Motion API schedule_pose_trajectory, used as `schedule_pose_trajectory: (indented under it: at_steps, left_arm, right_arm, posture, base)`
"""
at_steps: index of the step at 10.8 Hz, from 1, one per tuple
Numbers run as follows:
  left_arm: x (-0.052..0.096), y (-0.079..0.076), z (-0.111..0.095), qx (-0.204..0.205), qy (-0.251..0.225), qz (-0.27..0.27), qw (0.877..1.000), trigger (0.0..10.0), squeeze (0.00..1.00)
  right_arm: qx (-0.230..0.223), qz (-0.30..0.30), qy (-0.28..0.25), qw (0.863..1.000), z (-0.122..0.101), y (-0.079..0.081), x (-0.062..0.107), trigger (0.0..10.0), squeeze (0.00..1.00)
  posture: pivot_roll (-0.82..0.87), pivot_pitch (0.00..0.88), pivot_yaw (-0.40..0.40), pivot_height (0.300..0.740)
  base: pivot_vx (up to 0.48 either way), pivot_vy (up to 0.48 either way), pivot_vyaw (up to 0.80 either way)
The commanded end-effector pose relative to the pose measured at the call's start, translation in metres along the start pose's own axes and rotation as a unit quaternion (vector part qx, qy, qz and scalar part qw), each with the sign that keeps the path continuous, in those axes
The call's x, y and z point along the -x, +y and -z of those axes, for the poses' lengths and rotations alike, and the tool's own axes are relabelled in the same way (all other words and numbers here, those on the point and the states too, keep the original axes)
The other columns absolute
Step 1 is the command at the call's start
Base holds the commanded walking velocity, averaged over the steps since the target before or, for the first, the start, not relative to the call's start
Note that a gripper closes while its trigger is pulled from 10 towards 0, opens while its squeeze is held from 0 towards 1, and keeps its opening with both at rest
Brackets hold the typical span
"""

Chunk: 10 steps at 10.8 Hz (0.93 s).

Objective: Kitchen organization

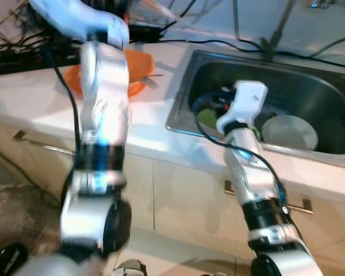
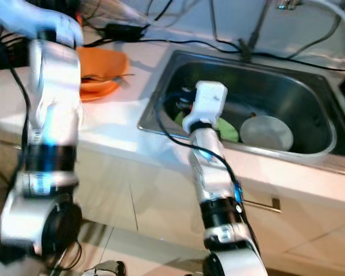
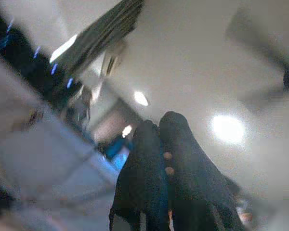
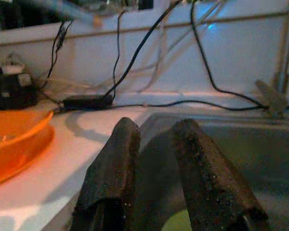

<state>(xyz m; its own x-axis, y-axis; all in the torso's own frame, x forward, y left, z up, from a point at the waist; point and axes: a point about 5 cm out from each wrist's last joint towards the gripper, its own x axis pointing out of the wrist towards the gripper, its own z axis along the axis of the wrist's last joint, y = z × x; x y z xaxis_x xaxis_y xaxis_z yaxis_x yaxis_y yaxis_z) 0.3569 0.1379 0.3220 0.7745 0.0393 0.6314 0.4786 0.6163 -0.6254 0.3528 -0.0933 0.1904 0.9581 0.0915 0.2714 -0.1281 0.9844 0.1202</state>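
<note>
The right pincer [image 4: 154,139] is held level over the steel sink [image 2: 310,92], its two black fingers a little apart and holding nothing, above a green plate [image 2: 227,129]. A pale bowl [image 2: 267,133] lies just beside that plate in the basin. The left pincer [image 3: 163,132] is raised high, pointing at the ceiling, fingers pressed together. On the white bench [image 1: 40,98], orange dishes [image 2: 100,72] sit left of the sink, black cables [image 2: 155,40] trailing behind.

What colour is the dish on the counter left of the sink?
Orange. The dish shows best in the right eye view, beside the sink.
</note>
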Motion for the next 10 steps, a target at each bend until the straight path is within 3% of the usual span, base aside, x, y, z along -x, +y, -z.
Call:
schedule_pose_trajectory:
  at_steps: [1,2,4,5,10]
  left_arm:
    - [0.006,0.012,-0.003,0.040,0.005,-0.017,0.999,10.0,0.00]
    - [0.016,0.024,0.003,0.083,0.024,-0.029,0.996,10.0,0.00]
    - [0.040,0.046,0.019,0.151,0.052,-0.061,0.985,10.0,0.00]
    - [0.048,0.050,0.024,0.173,0.060,-0.074,0.980,10.0,0.00]
    - [0.047,0.056,0.017,0.186,0.040,-0.079,0.979,10.0,0.00]
  right_arm:
    - [-0.007,0.004,-0.004,1.000,-0.001,-0.004,-0.001,10.0,0.00]
    - [-0.015,0.004,-0.003,1.000,0.000,-0.004,-0.002,10.0,0.00]
    - [-0.084,0.010,0.003,0.996,-0.001,-0.002,-0.003,10.0,0.00]
    - [-0.139,0.013,0.007,0.990,0.000,-0.003,-0.003,10.0,1.00]
    - [-0.305,0.019,0.013,0.952,0.000,-0.006,-0.002,10.0,1.00]
  posture:
    - [0.06,0.000,-0.039,0.740]
    - [0.07,0.000,-0.042,0.740]
    - [0.06,0.000,-0.039,0.740]
    - [0.06,0.000,-0.039,0.740]
    - [0.06,0.025,-0.041,0.740]
  base:
    - [0.000,0.000,0.00]
    - [0.000,0.000,0.00]
    - [0.000,0.000,0.00]
    - [0.000,0.000,0.00]
    - [0.000,0.000,0.00]
